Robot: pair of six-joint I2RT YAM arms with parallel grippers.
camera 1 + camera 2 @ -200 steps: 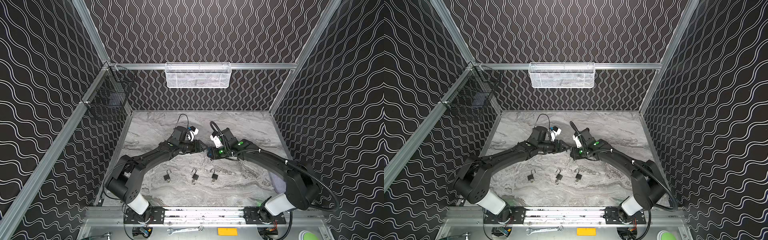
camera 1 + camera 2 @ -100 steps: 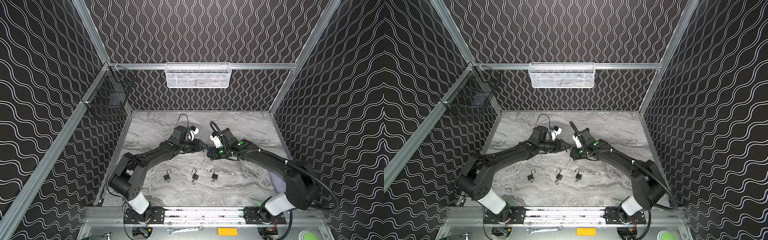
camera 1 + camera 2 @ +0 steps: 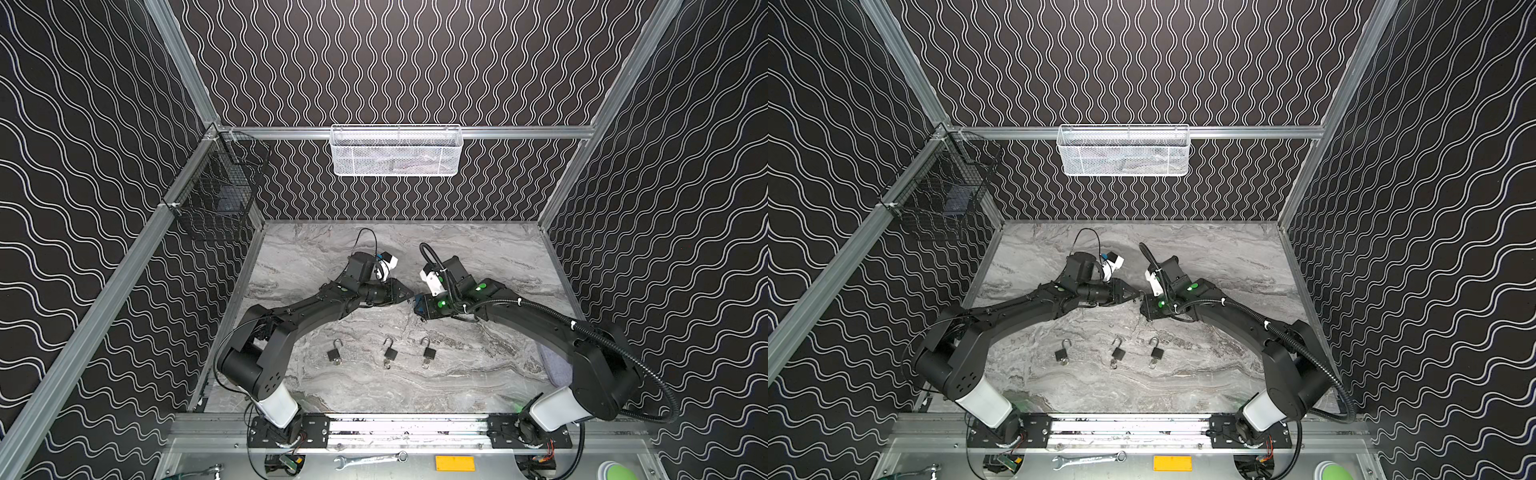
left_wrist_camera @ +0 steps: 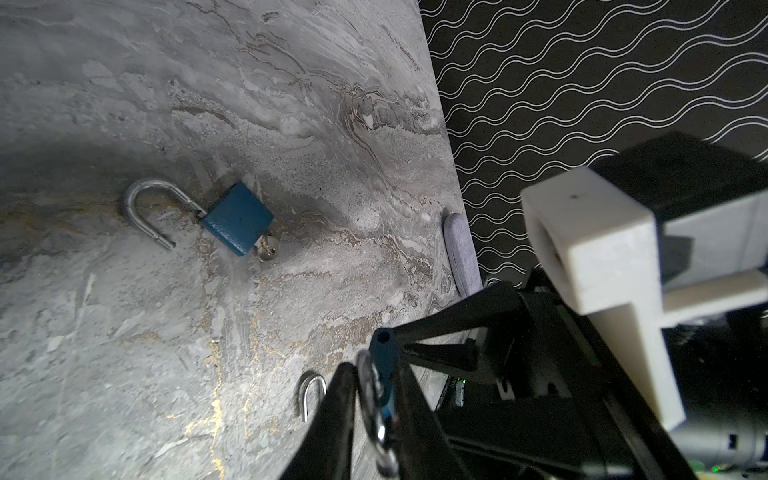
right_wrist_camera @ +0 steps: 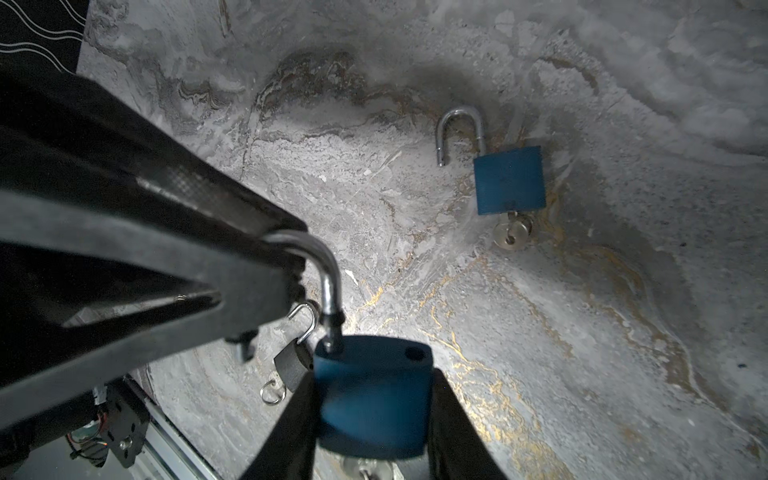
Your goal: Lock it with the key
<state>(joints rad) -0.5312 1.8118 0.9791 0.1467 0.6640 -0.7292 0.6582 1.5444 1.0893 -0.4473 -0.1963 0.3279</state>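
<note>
On the front rail at the near edge lies a wrench (image 3: 370, 460). Just beyond it, three spare padlocks (image 3: 390, 354) are laid in a row on the tabletop (image 3: 478, 374) with their shackles swung open. Farther in, above the middle of the tabletop, the held padlock (image 5: 372, 399) is gripped by its blue body in the right hand (image 5: 372, 376), while the left hand (image 4: 371, 386) is closing on its shackle. The key (image 5: 365, 467) is lodged in the padlock's underside. One hole in the body is seen empty, so the closing step is judged to be in hand. For the next move, the shackle's free end must be lined up with that hole and pressed home, and the key then turned. Farthest back, a white mesh basket (image 3: 395, 151) is hung on the rear rail, its contents too faint to be told. A black wire basket (image 3: 216, 195) on the left rail is seen to hold one dark boxy item.
</note>
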